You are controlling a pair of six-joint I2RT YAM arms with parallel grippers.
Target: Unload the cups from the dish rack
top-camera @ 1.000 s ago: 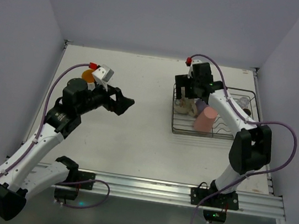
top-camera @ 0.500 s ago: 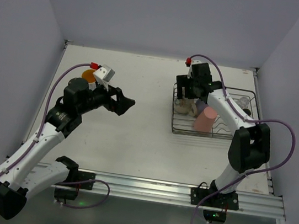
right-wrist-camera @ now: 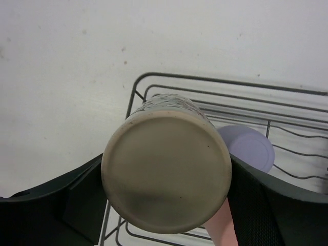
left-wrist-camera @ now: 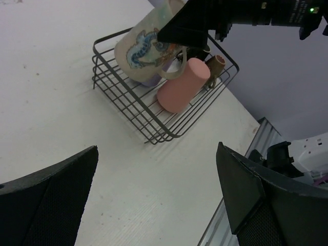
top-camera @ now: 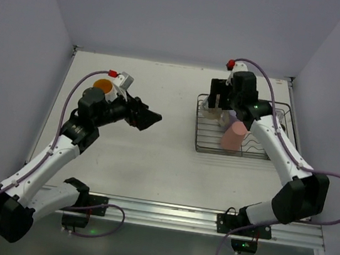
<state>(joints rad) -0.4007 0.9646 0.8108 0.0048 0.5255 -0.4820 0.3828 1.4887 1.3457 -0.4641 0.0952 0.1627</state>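
The right gripper is clamped on the cream patterned ceramic mug with handle, held over the left end of the dark wire dish rack. The left gripper hangs spread, empty. Next, I think, the mug must pass sideways clear of the rim.

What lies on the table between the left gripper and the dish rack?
Nothing: in the top external view, only bare white table separates the open left gripper from the dish rack. The left wrist view agrees.
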